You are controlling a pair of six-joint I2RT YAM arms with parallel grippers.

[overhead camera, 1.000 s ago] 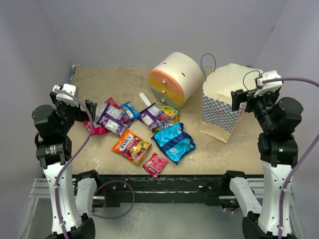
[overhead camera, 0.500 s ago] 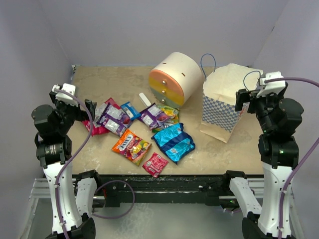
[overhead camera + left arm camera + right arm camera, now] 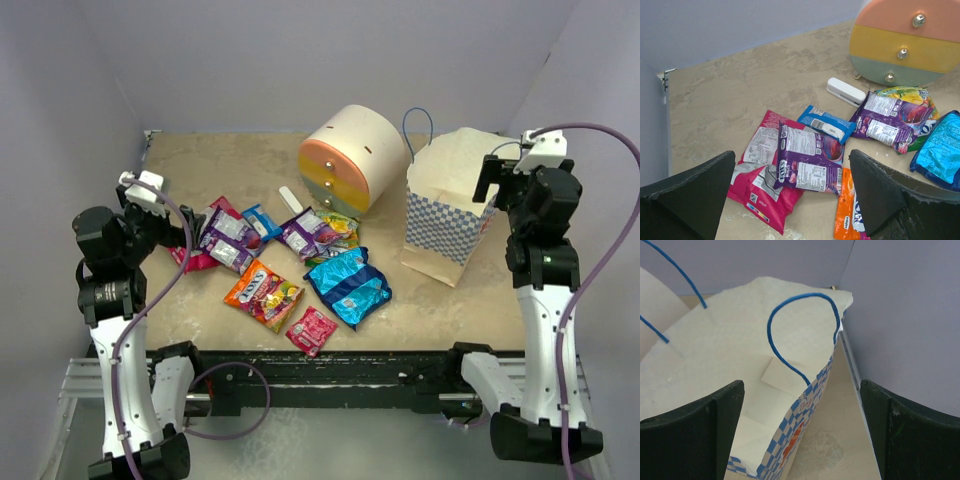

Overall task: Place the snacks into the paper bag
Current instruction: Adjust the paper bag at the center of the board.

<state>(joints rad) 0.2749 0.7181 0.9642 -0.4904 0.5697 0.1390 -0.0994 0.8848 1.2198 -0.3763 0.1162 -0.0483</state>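
The snacks (image 3: pixel 310 236) lie loose on the table (image 3: pixel 200 165), spread from near its left edge to the middle. A magenta packet (image 3: pixel 762 182) sits nearest the left edge with a purple packet (image 3: pixel 807 162) overlapping it. An orange packet (image 3: pixel 262 293) and a small pink packet (image 3: pixel 311 330) lie toward the near edge, and a large blue packet (image 3: pixel 347 285) lies at the centre.

The paper bag (image 3: pixel 445 215) stands by the right edge, just beside a cream round drawer unit (image 3: pixel 350 160). Its mouth seems open, though the fingers hide part of the inside.

The left gripper (image 3: pixel 791 155) hovers by the left edge, facing the magenta and purple packets, jaws spread wide and gripping nothing. The right gripper (image 3: pixel 801 385) hangs over the bag's mouth near a blue cord handle (image 3: pixel 790 325), equally wide apart and empty.
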